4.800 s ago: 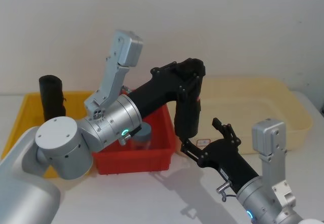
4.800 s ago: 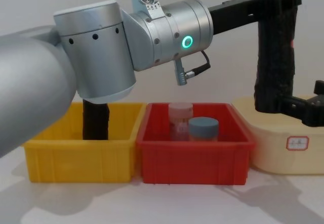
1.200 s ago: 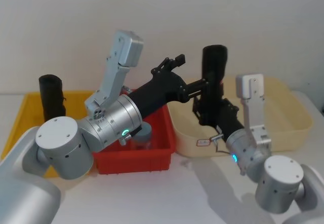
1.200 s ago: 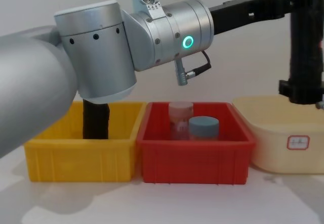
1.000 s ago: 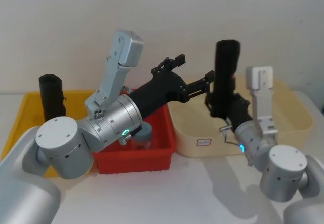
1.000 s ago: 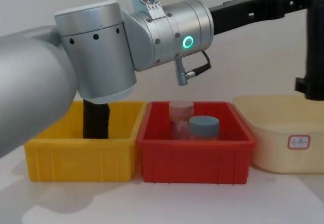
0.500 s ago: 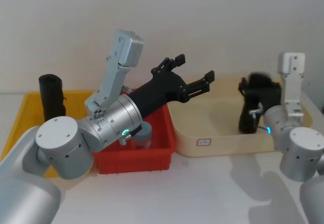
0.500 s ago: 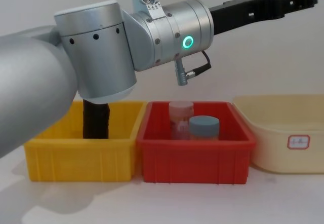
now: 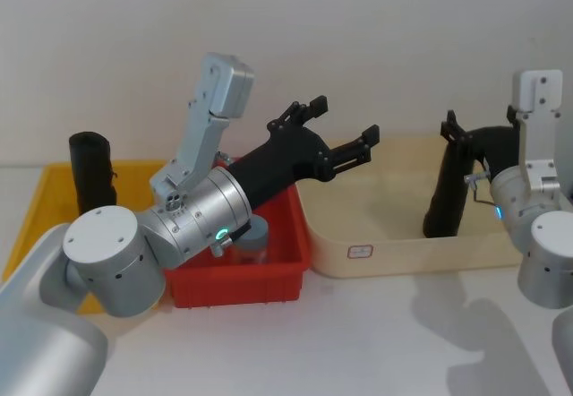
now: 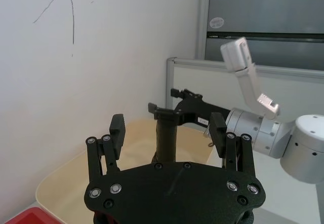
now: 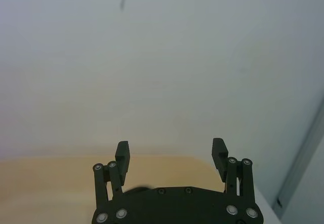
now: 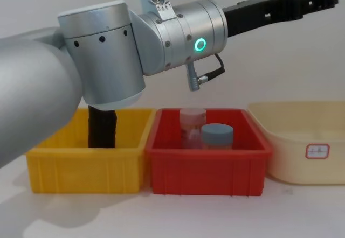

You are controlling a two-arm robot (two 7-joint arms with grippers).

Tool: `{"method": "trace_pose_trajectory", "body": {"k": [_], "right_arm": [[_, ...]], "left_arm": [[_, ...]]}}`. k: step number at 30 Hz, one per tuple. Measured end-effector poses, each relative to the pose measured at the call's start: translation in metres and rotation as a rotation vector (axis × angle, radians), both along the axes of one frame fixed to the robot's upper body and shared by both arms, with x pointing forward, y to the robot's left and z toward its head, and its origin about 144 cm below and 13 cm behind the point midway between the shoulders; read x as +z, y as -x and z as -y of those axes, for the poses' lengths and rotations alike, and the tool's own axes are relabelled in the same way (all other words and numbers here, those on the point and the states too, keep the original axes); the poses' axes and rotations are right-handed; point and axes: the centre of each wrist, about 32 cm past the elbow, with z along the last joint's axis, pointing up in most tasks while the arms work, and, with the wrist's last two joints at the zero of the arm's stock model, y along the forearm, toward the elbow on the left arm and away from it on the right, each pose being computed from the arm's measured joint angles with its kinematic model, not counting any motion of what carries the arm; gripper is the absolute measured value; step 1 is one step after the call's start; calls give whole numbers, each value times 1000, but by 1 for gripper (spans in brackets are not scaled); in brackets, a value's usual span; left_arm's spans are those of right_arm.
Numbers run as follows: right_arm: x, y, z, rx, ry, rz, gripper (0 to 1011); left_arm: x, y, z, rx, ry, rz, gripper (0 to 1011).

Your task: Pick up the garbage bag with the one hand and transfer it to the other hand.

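Head view: garbage bag (image 9: 443,201) under gripper (image 9: 455,136)

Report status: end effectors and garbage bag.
Left end effector open, held high. Right end effector open, by top of garbage bag. Bag stands tilted in cream tub. No obstruction seen.

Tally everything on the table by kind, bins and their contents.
Bins: 3, yellow bin, red bin, cream tub
Bag rolls: 2, roll in yellow bin, roll in cream tub
Jars: 2, pink jar, blue-lidded jar
Total: 7
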Motion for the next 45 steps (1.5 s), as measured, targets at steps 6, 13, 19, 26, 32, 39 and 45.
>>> {"method": "trace_pose_trajectory", "body": {"k": [6, 13, 19, 26, 32, 39, 45], "right_arm": [[10, 8, -8, 46, 37, 52, 1000], [18, 19, -18, 110, 57, 80, 1000], [19, 30, -27, 166, 58, 65, 1000], [15, 43, -40, 240, 50, 21, 1000], [9, 53, -50, 299, 47, -19, 1000], [1, 67, -68, 391, 48, -70, 1000], [-6, 77, -83, 462, 55, -105, 1000]], "left_arm": [[0, 0, 0, 0, 0, 0, 1001], [1, 3, -2, 22, -1, 9, 1001], [2, 9, -8, 75, 1, 41, 1001], [4, 18, -18, 147, 4, 80, 1001], [4, 32, -33, 244, 10, 122, 1001], [3, 49, -51, 348, 13, 150, 1001], [0, 65, -67, 443, 13, 161, 1001]]}}
